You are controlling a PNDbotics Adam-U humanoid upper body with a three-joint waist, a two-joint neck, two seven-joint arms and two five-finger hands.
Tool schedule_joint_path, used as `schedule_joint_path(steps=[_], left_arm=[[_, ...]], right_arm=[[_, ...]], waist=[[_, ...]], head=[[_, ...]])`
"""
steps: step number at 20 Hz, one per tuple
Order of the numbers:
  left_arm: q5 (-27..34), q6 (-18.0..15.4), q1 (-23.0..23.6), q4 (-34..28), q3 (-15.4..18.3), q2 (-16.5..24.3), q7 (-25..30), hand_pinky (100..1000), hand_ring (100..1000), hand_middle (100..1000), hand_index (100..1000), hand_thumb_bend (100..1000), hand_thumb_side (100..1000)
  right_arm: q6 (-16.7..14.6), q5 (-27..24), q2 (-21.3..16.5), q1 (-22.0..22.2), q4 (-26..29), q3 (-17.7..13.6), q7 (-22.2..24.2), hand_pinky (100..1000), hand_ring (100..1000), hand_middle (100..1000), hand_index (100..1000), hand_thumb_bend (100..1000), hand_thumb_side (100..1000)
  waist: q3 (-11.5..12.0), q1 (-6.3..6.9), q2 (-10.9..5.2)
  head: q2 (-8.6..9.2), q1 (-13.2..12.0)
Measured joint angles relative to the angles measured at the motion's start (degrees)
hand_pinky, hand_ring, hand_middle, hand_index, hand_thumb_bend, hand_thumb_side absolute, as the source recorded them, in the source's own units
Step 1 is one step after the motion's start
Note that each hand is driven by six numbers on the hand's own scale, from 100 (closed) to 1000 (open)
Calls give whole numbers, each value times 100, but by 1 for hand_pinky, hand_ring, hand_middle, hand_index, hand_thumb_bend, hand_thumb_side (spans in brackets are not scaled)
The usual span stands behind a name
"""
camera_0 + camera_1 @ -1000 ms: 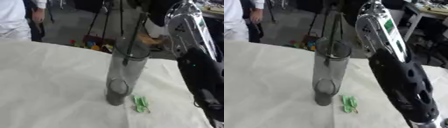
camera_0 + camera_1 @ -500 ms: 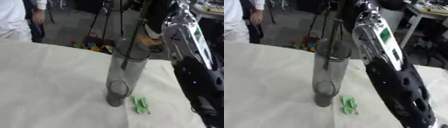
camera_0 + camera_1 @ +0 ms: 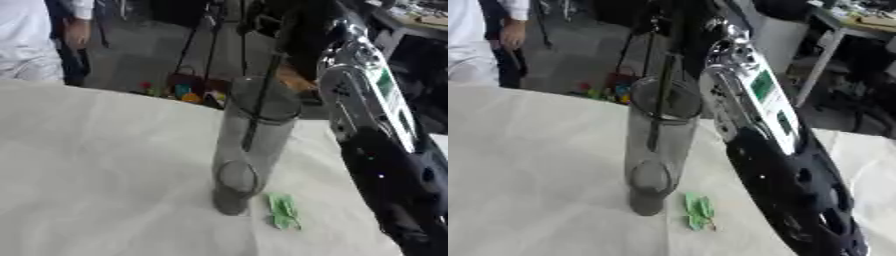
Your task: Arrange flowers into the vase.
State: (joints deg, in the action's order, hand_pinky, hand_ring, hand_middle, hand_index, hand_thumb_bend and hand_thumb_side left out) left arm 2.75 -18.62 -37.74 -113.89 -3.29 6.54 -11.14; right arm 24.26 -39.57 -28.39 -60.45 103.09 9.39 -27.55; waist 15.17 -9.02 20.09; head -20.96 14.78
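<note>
Above the vase [image 3: 252, 150], the right arm [image 3: 776, 165] reaches up; its hand is dimly seen, closed on a stem. The stem [image 3: 261, 102] enters the vase mouth, tip partway down. Green leaves [image 3: 283, 211] lie on the bench [image 3: 96, 165] beside the base. Insertion step; next, lower stem fully.

Right arm [image 3: 776, 165]: enters from the lower right corner and rises steeply toward the top centre; black forearm below, silver casing with a green patch above.
Right hand: dimly seen in the dark at the top, closed on the stem.
Left arm: in neither view.
</note>
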Motion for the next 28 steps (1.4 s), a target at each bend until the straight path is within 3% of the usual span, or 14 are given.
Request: schedule_joint_path(steps=[3,4,16,18,21,28], left_arm=[[0,1,0,0,0,-1,1,705,782,868,907,100,1000],[0,1,0,0,0,-1,1,705,783,868,908,100,1000],[0,-1,-5,0,0,-1,-1,705,783,869,908,100,1000],[0,-2,-8,0,0,-1,-2,705,783,869,907,100,1000],[0,-2,-10,0,0,-1,-2,705,783,869,907,100,1000],[0,-2,-23,0,0,-2,-2,705,783,869,907,100,1000]], right_arm=[[-29,107,8,24,33,17,22,398,328,100,100,157,521],[-39,133,8,34,34,17,30,391,318,100,100,161,593],[-58,648,48,192,67,93,179,384,358,108,100,174,612],[-52,690,49,204,66,103,195,395,386,223,100,171,616],[-71,763,58,249,66,121,238,406,418,302,100,168,625],[-179,884,111,251,69,122,322,430,446,351,100,154,649]], waist=[[1,7,0],[1,8,0],[-1,15,17],[-10,17,28],[-26,17,39],[-26,40,60]], head=[[14,0],[16,0],[45,-3],[46,-5],[47,-10],[55,-8]])
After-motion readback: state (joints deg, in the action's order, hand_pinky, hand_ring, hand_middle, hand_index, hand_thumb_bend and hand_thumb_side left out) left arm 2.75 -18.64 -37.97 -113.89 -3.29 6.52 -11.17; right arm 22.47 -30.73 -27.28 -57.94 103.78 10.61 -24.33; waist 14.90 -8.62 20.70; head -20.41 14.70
